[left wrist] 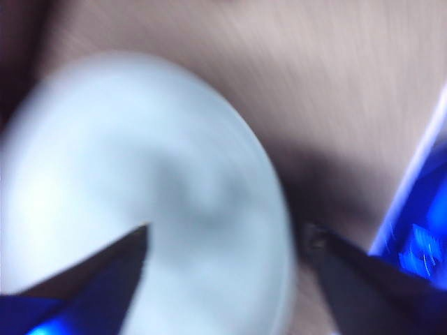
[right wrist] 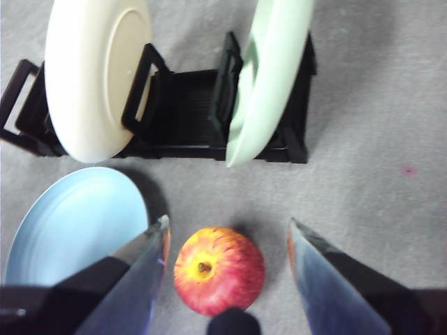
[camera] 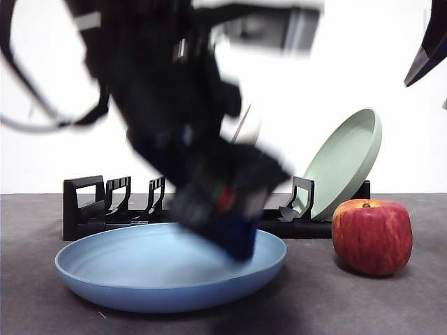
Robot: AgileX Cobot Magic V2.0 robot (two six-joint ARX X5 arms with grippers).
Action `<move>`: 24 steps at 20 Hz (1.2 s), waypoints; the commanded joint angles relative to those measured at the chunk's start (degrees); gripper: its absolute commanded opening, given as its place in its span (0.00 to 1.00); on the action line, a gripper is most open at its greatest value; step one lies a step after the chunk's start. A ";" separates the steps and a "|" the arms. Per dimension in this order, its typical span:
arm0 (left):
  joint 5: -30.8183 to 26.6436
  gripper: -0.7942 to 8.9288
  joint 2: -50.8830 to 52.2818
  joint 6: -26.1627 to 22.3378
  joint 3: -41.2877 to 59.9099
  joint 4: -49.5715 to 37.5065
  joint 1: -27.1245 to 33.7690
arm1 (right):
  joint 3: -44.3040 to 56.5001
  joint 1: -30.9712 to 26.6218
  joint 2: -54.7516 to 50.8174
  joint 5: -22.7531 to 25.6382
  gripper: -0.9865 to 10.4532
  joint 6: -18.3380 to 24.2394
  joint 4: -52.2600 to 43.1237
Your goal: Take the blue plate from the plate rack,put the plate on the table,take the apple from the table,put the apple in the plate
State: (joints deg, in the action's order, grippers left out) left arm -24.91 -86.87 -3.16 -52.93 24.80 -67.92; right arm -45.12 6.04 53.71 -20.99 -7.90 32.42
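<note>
Left claw, blurred, hangs spread apart right over the blue plate, gripping nothing. Right claw is partly open above the apple. Grey-brown and matte with a slight texture, the table meets a plain white wall behind. One shallow round blue plate lies flat on it, one squat red apple with a yellow stem patch just beside. One black slotted plate rack holds two upright plates: one cream-white plate, one sage-green plate.
</note>
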 commanded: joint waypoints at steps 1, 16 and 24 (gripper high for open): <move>-3.30 0.53 6.56 0.61 -2.32 0.13 0.15 | -0.28 1.70 0.07 -0.04 0.34 0.68 -0.17; -14.19 0.53 48.35 -0.07 -12.04 7.04 11.41 | -8.00 21.97 16.85 20.52 0.59 3.54 5.79; -14.19 0.53 52.96 3.43 -12.04 14.69 11.41 | -8.74 23.06 35.06 21.35 0.58 3.69 5.99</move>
State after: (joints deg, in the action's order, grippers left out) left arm -39.05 -34.00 -1.04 -65.25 39.79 -56.69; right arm -53.78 28.93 88.33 0.23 -4.64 38.63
